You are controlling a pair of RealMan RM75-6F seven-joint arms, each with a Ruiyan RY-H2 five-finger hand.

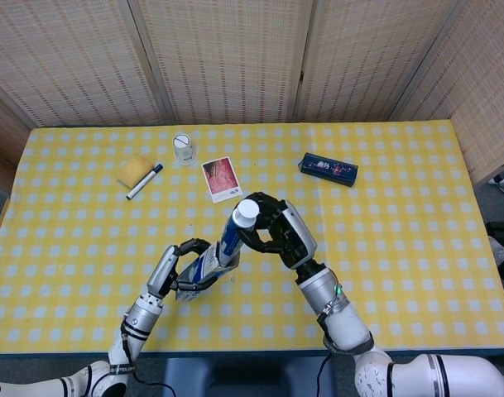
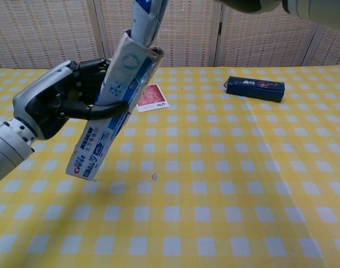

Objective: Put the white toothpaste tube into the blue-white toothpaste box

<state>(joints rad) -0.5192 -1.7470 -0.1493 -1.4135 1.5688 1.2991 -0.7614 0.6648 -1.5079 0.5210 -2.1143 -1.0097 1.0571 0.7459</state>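
Insertion step: your left robot hand [image 2: 52, 106] grasps the blue-white toothpaste box [image 2: 114, 111] tilted above the table [image 1: 400, 248]; your right robot hand [image 1: 278, 236] grasps the white toothpaste tube [image 1: 235, 231], its lower end inside the box mouth. Next, push the tube down along the box's axis.

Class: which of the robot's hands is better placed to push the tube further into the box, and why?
Right. The right hand grips the white toothpaste tube near its cap, above the box's open end; the left hand only holds the blue-white toothpaste box.
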